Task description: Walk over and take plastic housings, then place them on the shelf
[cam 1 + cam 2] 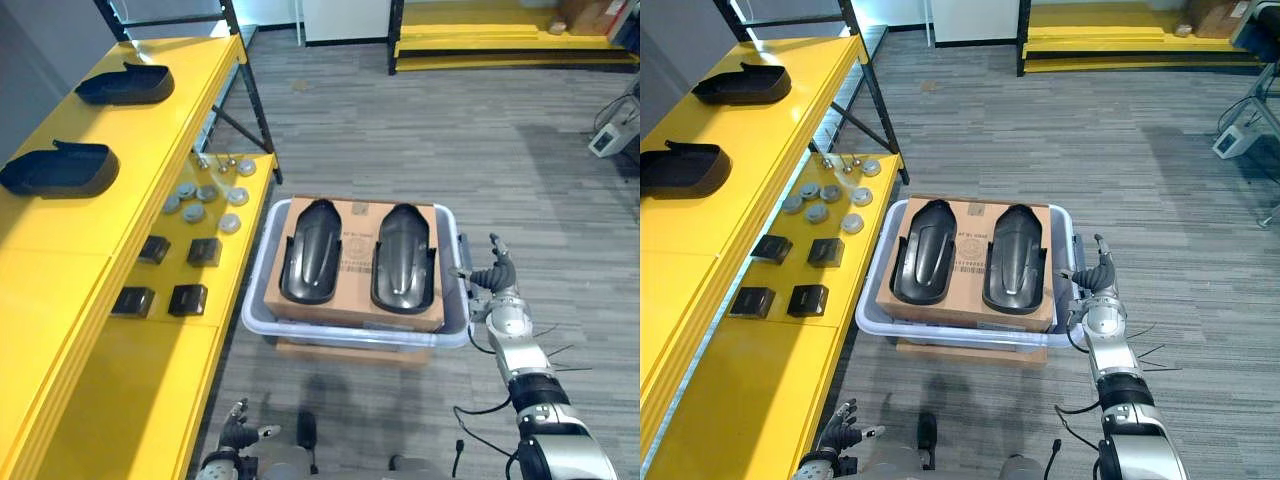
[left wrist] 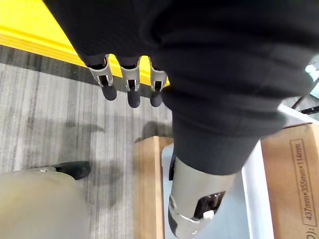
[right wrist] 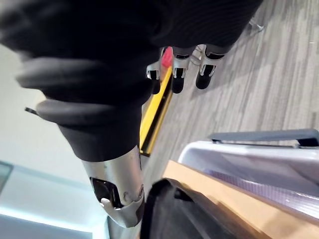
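Fingers (image 3: 178,80) loose, pinching nothing; right hand (image 1: 496,277) moving beside pale plastic bin (image 1: 256,290), probably lining up for glossy black plastic housings (image 1: 310,250) on brown cardboard box (image 1: 355,302).

The right hand (image 3: 177,82) hangs with fingers loose, holding nothing. At four o'clock from its thumb (image 3: 117,184), a black housing (image 3: 189,216) lies on cardboard (image 3: 234,209), beside a pale tote's rim (image 3: 259,157).

A line of dark print (image 2: 302,185), a size marking given in millimetres, is seen on the side of the cardboard box (image 2: 281,164) in the left wrist view. On the box top, between the two black plastic housings (image 1: 310,252), a small printed block (image 1: 356,257) is seen, too small to be read.
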{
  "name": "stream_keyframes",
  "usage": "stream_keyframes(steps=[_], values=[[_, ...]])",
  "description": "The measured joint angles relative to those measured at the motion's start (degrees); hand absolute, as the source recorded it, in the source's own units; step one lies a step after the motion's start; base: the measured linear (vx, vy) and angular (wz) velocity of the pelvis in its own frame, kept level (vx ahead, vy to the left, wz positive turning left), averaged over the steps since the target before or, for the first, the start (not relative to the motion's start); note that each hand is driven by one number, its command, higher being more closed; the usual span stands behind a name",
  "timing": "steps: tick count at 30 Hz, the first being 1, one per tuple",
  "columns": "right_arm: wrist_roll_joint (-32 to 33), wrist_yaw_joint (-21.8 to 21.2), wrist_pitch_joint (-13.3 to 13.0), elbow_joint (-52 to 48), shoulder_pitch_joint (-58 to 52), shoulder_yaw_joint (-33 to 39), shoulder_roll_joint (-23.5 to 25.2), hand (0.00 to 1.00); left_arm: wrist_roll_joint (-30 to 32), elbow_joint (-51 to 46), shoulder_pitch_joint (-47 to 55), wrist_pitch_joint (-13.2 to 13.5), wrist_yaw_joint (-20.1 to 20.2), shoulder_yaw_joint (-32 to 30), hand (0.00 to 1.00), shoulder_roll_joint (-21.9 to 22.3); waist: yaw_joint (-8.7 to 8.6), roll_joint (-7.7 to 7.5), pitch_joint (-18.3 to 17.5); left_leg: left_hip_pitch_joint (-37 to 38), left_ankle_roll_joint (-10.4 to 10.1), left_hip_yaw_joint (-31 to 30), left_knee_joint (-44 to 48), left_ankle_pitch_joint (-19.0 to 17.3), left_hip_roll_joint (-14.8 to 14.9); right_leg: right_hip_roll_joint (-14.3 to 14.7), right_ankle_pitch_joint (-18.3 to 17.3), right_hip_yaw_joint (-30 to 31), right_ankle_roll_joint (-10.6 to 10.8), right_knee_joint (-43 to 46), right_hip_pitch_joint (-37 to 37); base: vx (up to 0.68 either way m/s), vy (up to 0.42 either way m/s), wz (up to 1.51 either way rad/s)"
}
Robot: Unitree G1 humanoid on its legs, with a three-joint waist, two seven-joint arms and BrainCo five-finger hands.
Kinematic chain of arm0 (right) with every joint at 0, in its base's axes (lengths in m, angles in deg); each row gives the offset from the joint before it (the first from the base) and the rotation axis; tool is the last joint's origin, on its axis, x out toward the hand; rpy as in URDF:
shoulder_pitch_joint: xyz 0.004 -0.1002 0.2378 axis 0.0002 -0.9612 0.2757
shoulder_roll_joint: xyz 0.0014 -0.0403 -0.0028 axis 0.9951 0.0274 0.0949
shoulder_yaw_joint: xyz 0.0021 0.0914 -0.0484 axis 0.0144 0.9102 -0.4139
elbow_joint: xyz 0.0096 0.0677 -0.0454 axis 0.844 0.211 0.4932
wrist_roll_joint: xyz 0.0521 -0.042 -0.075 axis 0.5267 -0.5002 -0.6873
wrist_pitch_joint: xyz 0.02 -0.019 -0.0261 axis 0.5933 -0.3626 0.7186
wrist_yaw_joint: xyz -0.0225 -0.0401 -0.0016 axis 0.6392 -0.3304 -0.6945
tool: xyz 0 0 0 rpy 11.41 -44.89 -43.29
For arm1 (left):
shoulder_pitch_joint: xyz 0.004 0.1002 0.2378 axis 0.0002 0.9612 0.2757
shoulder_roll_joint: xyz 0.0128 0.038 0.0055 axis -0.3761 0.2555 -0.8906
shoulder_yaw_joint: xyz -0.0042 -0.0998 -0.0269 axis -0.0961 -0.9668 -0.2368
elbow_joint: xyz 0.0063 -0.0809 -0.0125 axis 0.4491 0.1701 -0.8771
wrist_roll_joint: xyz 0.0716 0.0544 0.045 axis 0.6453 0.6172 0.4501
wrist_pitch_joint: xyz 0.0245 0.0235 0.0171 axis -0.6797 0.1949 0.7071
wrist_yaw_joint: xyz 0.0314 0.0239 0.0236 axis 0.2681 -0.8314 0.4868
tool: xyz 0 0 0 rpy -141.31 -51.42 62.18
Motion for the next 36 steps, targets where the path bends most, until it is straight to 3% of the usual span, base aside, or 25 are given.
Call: stream_keyframes(steps=[5, 14, 15, 20, 26, 36], values=[[-1.7, 2.2, 1.5, 4.7, 5.7, 0.8, 0.0, 0.00, -2.2, -1.5, -2.2, 0.9, -1.5, 1.1, 0.00, 0.2, 1.30, 0.59, 2.6, -3.4, 0.2, -0.8, 0.0, 1.1, -0.4, -0.2, 0.1, -0.1, 0.4, -0.5, -2.8, -0.11, 0.041, 0.08], [-2.2, 6.1, 3.3, 12.5, 14.6, 4.7, -1.8, 0.00, -4.4, -3.4, -4.6, 2.2, -3.6, 1.9, 0.00, 0.6, 1.34, 1.29, 6.2, -6.5, 1.4, -2.3, 0.0, 2.5, -1.8, -1.7, 1.0, -1.3, 1.6, -0.9, -4.8, 0.02, 0.013, 0.11], [-2.6, 6.6, 4.1, 14.1, 15.8, 5.4, -2.6, 1.00, -4.4, -4.0, -4.6, 2.2, -3.8, 2.0, 0.00, 0.5, 1.42, 1.29, 6.2, -6.6, 1.4, -2.4, 0.0, 2.6, -1.9, -1.8, 1.3, -1.4, 1.6, -0.7, -4.8, 0.09, 0.000, 0.15], [-4.0, 7.7, 5.7, 18.6, 20.4, 7.3, -4.7, 1.00, -4.4, -4.9, -4.6, 2.3, -4.5, 4.0, 0.00, 0.6, 1.65, 1.35, 6.3, -6.7, 1.4, -2.8, 0.0, 2.6, -2.3, -1.9, 1.4, -1.6, 1.4, -0.7, -4.8, 0.07, -0.011, 0.05], [-3.7, 8.8, 5.7, 19.2, 20.7, 9.2, -5.7, 1.00, -4.4, -3.6, -6.1, 2.3, -4.8, 4.0, 0.00, 0.7, 1.32, 2.11, 8.2, -6.7, 1.0, -3.8, -0.1, 2.9, -2.2, -1.6, 1.5, -2.1, 1.3, -0.6, -4.7, -0.01, 0.001, 0.01], [-1.8, 8.7, 4.9, 14.5, 15.4, 9.0, -3.8, 1.00, -4.4, -1.6, -7.4, 2.1, -4.8, 4.0, 0.00, 0.7, 1.22, 1.31, 8.7, -5.2, 0.9, -3.6, -0.3, 2.9, -2.0, -1.7, 1.5, -1.6, 1.3, -0.5, -3.5, -0.01, 0.002, -0.01]])
